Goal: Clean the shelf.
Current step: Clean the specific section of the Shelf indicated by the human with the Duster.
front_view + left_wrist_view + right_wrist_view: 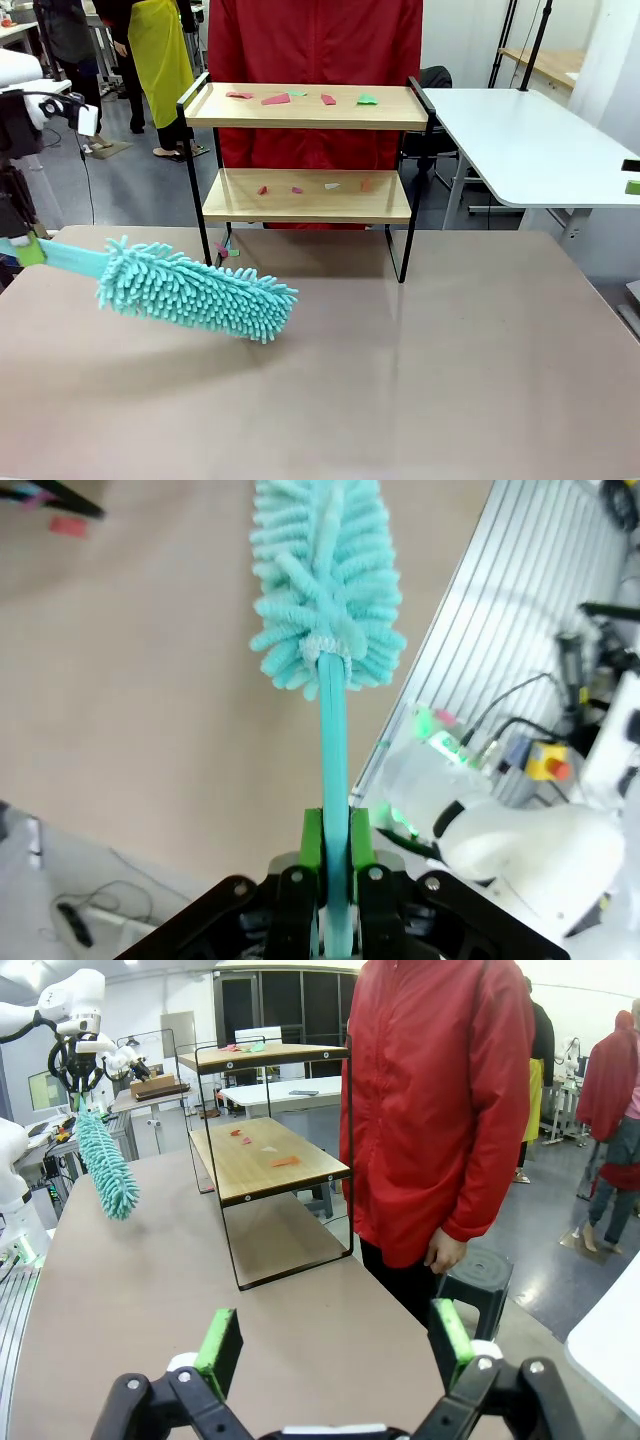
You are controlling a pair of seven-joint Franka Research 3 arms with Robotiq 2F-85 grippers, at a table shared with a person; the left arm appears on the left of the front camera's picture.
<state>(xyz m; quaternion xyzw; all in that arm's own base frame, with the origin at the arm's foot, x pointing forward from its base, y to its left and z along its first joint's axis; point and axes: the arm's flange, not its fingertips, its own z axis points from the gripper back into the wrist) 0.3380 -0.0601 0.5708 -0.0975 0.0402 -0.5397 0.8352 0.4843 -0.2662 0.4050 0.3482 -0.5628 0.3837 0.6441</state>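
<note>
The shelf (305, 195) stands at the table's far side, two light wooden boards in a thin black frame; it also appears in the right wrist view (270, 1160). Small red, pink and green scraps (276, 98) lie on both boards. A teal fluffy duster (195, 290) hangs low over the table's left part, its head pointing right. My left gripper (335, 845) is shut on the duster's handle (333, 750) and shows at the front view's left edge (25, 248). Over the near table, my right gripper (335, 1345) is open with nothing between its fingers.
A person in a red jacket (315, 40) stands right behind the shelf. A white table (530, 140) sits at the far right. The brown table (400, 380) spreads bare in front of the shelf. A few small scraps (225, 250) lie by the shelf's left legs.
</note>
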